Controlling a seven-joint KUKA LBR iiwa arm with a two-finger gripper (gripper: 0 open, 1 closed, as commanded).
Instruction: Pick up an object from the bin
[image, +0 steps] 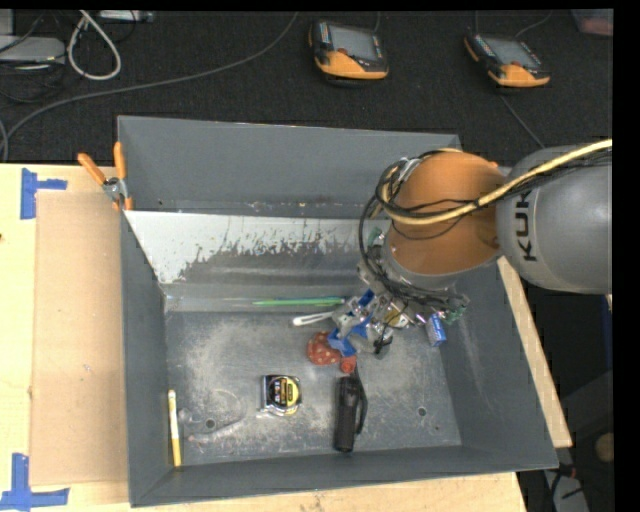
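Floor (230, 70): dark, matte, across the top of the view. On it, at far left, a looped white cable (95, 50). At centre an orange-and-black handheld device (348, 50), with a second handheld device (507, 58) well apart to its right.

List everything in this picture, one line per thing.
bin: one, grey metal, centre
tape measure: one, black and yellow, bin floor, towards the front
black tool: one, black, long, right of the tape measure
yellow stick: one, yellow, front left by the wall
green stick: one, green, thin, back of the floor
red lump: one, red, beside the gripper
handheld devices: two, orange and black, behind the bin
gripper: one, low over the floor
arm: one, grey, orange cover, from the right
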